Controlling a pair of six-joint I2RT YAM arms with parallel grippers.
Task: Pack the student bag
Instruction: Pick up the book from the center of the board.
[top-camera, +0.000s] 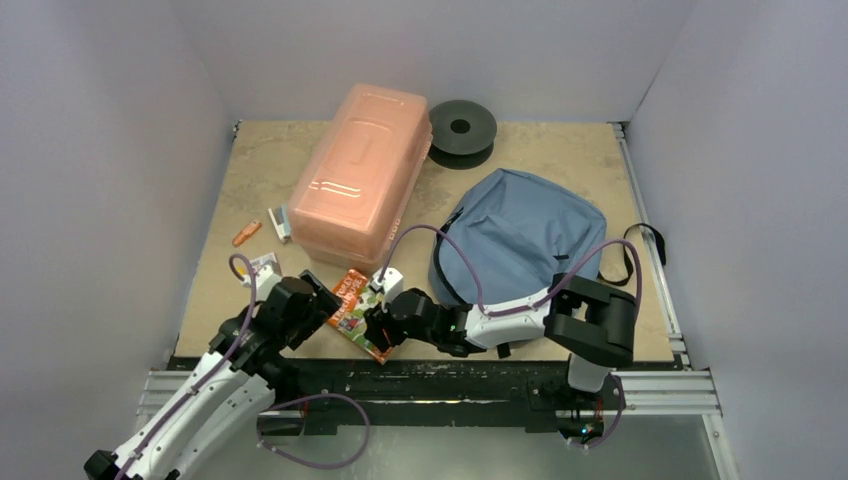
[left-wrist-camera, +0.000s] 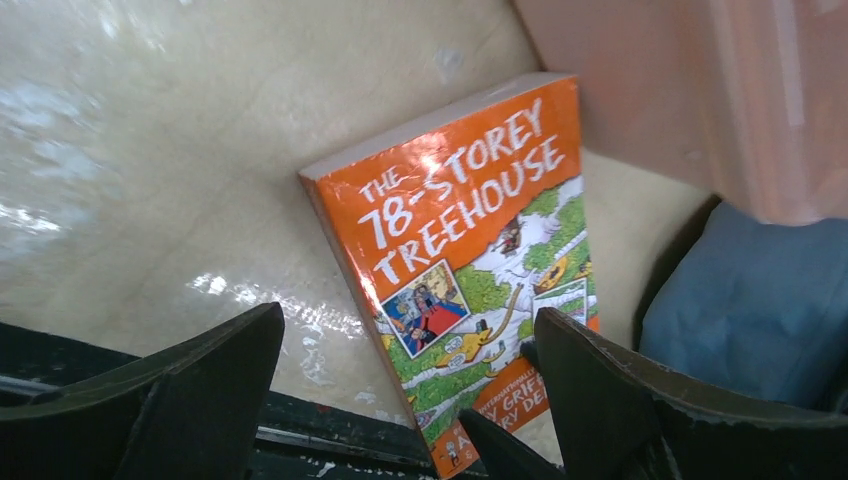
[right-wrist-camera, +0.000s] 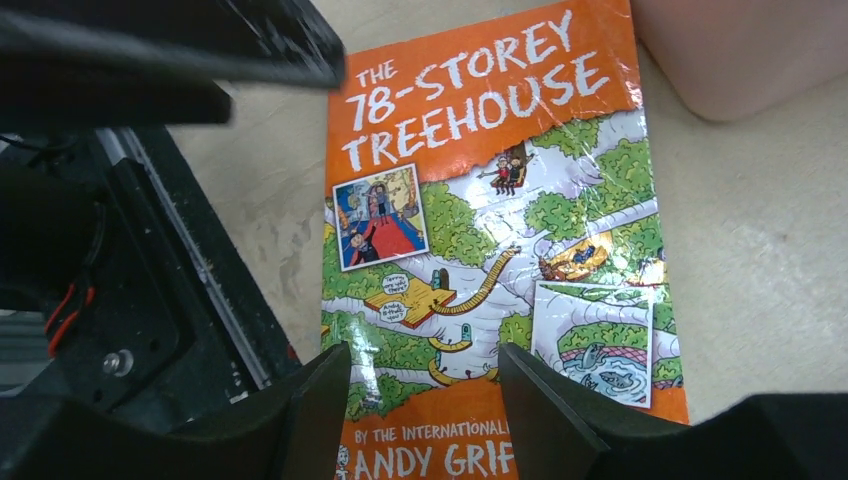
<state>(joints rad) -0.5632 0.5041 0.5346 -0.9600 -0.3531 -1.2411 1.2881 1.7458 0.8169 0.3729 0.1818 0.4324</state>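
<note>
Since both arms reach in low from the near edge, start there. The left gripper (left-wrist-camera: 405, 330) sits just left of the book (right-wrist-camera: 490, 200), angled toward it. Its fingers are spread wide with nothing between them. The right arm is bent across from the right, and the right gripper (right-wrist-camera: 422, 365) points down over the book's near end. Its fingers stand partly apart with the cover showing through the gap. Nothing is visibly clamped, and you can't tell if the tips touch the cover. The book lies flat, cover up, author line cut off by the fingers. The student bag (top-camera: 520, 235) lies flat right of and beyond the book, near edge hidden behind the right arm. The pink box (top-camera: 360, 170) is just beyond the book, the dark spool (top-camera: 462, 127) further back. The small items left of the book are too small to identify.
</note>
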